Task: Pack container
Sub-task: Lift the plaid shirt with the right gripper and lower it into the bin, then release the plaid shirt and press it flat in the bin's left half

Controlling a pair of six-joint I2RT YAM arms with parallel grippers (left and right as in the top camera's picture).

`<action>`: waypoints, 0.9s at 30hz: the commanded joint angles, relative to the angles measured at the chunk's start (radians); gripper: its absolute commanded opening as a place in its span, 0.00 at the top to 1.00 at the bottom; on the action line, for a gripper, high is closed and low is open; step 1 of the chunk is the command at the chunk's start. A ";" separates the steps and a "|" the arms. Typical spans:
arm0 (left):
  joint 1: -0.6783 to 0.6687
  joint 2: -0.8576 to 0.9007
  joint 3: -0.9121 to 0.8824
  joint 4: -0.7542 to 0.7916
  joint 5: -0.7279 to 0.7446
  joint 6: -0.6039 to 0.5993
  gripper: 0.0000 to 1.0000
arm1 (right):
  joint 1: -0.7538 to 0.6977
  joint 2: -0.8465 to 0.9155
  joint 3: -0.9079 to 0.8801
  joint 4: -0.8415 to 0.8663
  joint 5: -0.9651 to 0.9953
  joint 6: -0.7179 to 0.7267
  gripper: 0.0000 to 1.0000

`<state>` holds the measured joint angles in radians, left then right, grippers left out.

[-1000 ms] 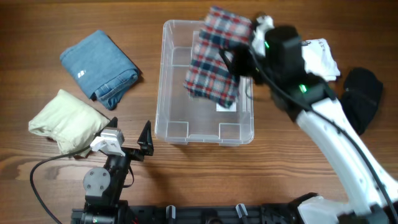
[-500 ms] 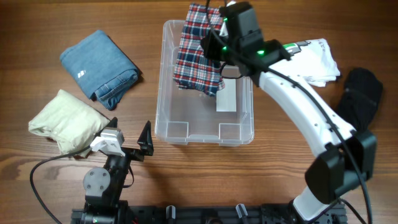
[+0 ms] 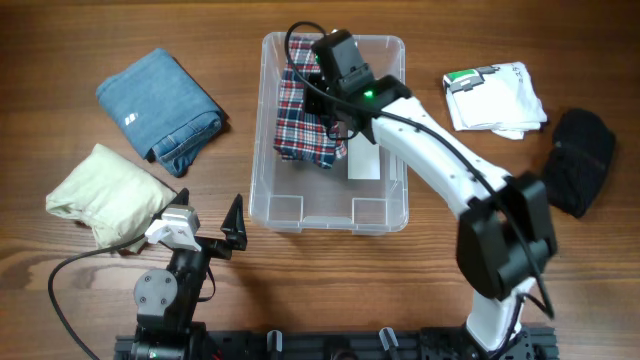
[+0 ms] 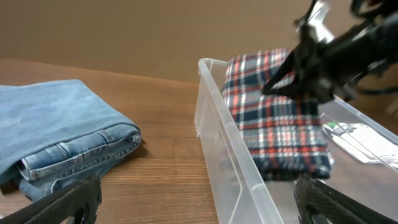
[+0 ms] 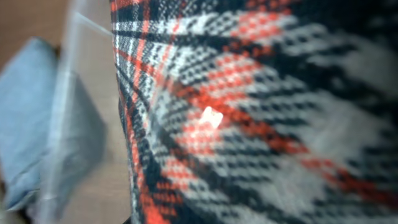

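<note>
So the plaid cloth [image 3: 303, 125] is pinched by the right gripper [image 4: 284, 79], hung inside the container [image 3: 257, 150], probably so it lands flat; the left gripper [image 3: 207, 232] is parked wide-open just outside it.

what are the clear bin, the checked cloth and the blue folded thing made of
container: hard clear plastic, glossy; you see straight through its walls and the rim catches light.
checked cloth: woven fabric, matte, perhaps cotton flannel; the right wrist view shows the weave up close.
blue folded garment: probably denim; faded blue with thick stitched seams.
</note>
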<state>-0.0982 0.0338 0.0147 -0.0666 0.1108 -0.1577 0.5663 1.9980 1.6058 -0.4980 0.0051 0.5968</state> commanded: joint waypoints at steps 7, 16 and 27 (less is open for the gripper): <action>-0.005 -0.001 -0.008 0.003 0.008 0.016 0.00 | -0.001 0.065 0.029 0.072 -0.015 0.009 0.94; -0.005 -0.001 -0.008 0.003 0.008 0.016 0.00 | -0.001 0.085 0.041 0.056 -0.015 -0.089 0.42; -0.005 -0.001 -0.008 0.003 0.008 0.016 0.00 | -0.001 0.084 0.275 -0.222 0.132 -0.156 0.11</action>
<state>-0.0982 0.0338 0.0147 -0.0666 0.1108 -0.1577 0.5659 2.0651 1.7767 -0.6807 0.0803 0.4839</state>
